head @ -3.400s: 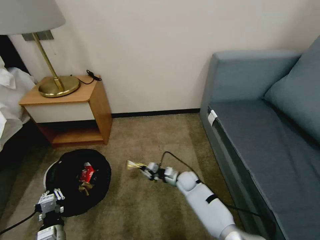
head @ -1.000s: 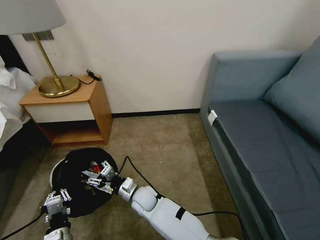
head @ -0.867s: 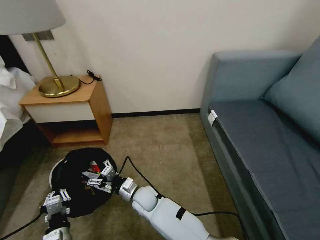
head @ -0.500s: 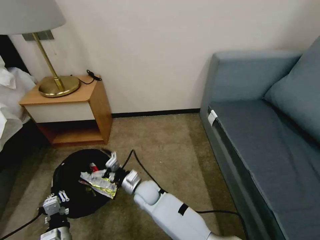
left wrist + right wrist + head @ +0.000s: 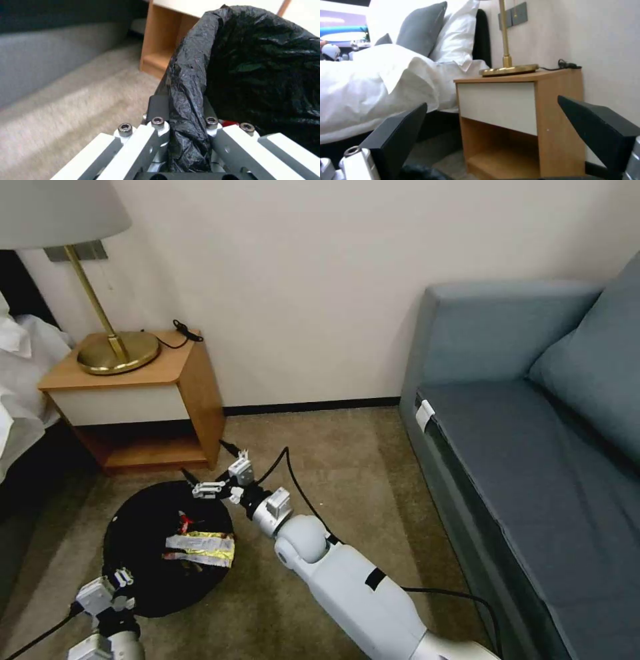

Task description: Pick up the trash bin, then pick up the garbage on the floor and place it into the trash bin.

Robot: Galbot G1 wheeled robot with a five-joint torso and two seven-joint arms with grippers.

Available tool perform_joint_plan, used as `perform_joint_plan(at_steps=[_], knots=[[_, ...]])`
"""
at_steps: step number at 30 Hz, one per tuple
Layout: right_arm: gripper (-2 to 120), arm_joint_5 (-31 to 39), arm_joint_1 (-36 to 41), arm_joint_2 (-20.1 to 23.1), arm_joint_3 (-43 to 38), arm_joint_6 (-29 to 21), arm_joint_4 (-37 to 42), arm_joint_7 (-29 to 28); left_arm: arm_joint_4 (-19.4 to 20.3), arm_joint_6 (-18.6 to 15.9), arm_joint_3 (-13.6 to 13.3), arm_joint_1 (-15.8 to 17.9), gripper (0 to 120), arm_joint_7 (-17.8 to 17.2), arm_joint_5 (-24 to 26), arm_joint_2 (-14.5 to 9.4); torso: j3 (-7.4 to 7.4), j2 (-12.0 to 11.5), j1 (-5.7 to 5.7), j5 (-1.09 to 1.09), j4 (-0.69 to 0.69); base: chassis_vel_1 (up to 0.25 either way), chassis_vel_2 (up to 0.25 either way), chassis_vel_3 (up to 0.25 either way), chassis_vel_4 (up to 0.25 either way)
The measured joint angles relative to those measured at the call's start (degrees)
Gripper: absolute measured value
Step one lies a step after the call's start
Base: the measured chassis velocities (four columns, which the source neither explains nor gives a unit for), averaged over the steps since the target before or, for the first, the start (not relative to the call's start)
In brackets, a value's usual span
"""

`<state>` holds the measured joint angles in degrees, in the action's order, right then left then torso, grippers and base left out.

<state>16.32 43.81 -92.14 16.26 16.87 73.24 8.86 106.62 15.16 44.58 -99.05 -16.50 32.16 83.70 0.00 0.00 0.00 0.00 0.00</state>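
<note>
Round low trash bin lined w/ crinkly black plastic bag sits on the beige carpet, just in front of the wooden nightstand w/ open lower shelf. Left gripper at the bin's near rim, claw clamped on a fold of the black liner; in the left wrist view the bag is pinched between the pads. Right gripper hangs over the bin's far edge, nearer the nightstand, claw spread wide and holding nothing; right wrist view looks past both open pads at the nightstand front. Long gold-silver wrapper lies across the bin mouth toward its right rim, red-white snack packet just behind it, inside. Step in hand, I'd say: release of the wrapper into the bin. To do it well: keep left grip firm so the rim stays up & liner doesn't sag; lift right arm straight clear, not dragging its cable over the rim. Wrapper sits shallow, near the edge, so may slip out if bin tilts. Rest of garbage: can't tell from here.
</note>
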Motion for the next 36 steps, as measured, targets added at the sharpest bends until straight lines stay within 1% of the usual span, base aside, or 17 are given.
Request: perform_joint_plan(at_steps=[1,5,6,10,11,15,17,20,21,24,26,27,28,29,31,34,36], knots=[[100,0.0,0.0,0.0,0.0,0.0,0.0,0.0,0.0,0.0,0.0,0.0,6,0.0,0.0,0.0,0.0,0.0,0.0,0.0,0.0,0.0,0.0,0.0,0.0],[100,-0.2,0.8,0.0,-0.4,0.0,0.3,0.1,1.8,-2.1,0.2,0.6,6,-0.4,7.6,0.3,0.0,0.0,0.0,0.0,0.0,0.0,0.0,0.0,0.0],[100,-0.2,0.8,0.0,-0.4,0.0,0.3,0.1,1.8,-2.1,0.2,0.6,6,-0.4,7.6,0.3,0.0,0.0,0.0,0.0,0.0,0.0,0.0,0.0,0.0],[100,-0.7,1.3,0.0,-0.7,0.0,0.3,0.2,3.5,-4.6,1.0,1.2,6,-2.9,13.7,0.7,0.0,0.0,0.0,0.0,0.0,0.0,0.0,0.0,0.0],[100,-0.7,1.3,0.0,-0.7,0.0,0.3,0.2,3.5,-4.6,1.0,1.2,6,-2.9,13.7,0.7,0.0,0.0,0.0,0.0,0.0,0.0,0.0,0.0,0.0],[100,-1.7,1.8,0.0,-1.6,0.2,0.3,0.5,4.7,-6.4,2.5,1.5,6,-5.8,17.8,0.8,0.0,0.0,0.0,0.0,0.0,0.0,0.0,0.0,0.0],[100,-2.0,1.9,0.0,-1.8,0.2,0.3,0.7,4.7,-6.6,2.7,1.7,6,-6.4,18.3,0.6,0.0,0.0,0.0,0.0,0.0,0.0,0.0,0.0,0.0],[100,-2.7,2.4,0.0,-1.9,0.4,0.3,1.0,4.1,-7.8,2.9,2.4,6,-8.8,19.4,0.2,0.0,0.0,0.0,-0.01,0.0,0.0,0.0,0.0,0.0],[100,-2.7,2.4,0.0,-1.9,0.4,0.3,1.0,4.1,-7.8,2.9,2.4,6,-8.8,19.4,0.2,0.0,0.0,0.0,-0.01,0.0,0.0,0.0,0.0,0.0],[100,-3.3,2.7,0.0,-2.3,0.5,0.2,1.2,4.6,-11.6,2.9,3.2,6,-13.4,22.0,0.1,0.0,0.0,0.0,0.0,0.0,0.0,0.0,0.0,0.0],[100,-3.5,2.8,0.0,-2.4,0.5,0.2,1.3,4.9,-12.4,2.9,3.3,6,-14.3,23.0,0.0,0.0,0.0,0.0,0.0,0.0,0.0,0.0,0.0,0.0],[100,-4.0,3.1,0.0,-2.5,0.7,0.0,1.4,5.3,-13.6,2.9,3.6,7,-15.4,24.7,0.0,0.0,0.0,0.0,0.0,0.0,0.0,0.0,0.0,0.0],[100,-4.6,3.4,0.0,-2.6,0.9,-0.2,1.4,5.4,-14.1,2.9,3.8,11,-15.7,25.4,-0.1,0.0,0.0,0.0,0.01,-0.01,0.0,0.0,0.0,0.0],[100,-5.1,3.6,0.0,-2.6,1.0,-0.4,1.5,5.4,-14.2,2.9,3.9,16,-15.7,25.4,-0.1,0.0,0.0,0.0,-0.01,-0.01,0.0,0.0,0.0,0.0],[100,-5.5,3.8,0.0,-2.7,1.2,-0.7,1.5,5.5,-14.3,2.9,3.9,20,-15.6,25.4,-0.3,0.0,0.0,0.0,0.0,-0.01,0.0,0.0,0.0,0.0],[100,-6.4,4.1,0.0,-2.8,1.6,-1.2,1.6,5.9,-14.5,2.8,3.9,33,-14.8,25.3,-0.8,0.0,0.0,0.0,0.0,-0.01,0.0,0.0,0.0,0.0],[100,-6.5,4.1,0.0,-2.8,1.6,-1.3,1.6,6.0,-14.6,2.8,3.9,36,-14.8,25.1,-0.9,0.0,0.0,0.0,0.0,-0.01,0.0,0.0,0.0,0.0]])
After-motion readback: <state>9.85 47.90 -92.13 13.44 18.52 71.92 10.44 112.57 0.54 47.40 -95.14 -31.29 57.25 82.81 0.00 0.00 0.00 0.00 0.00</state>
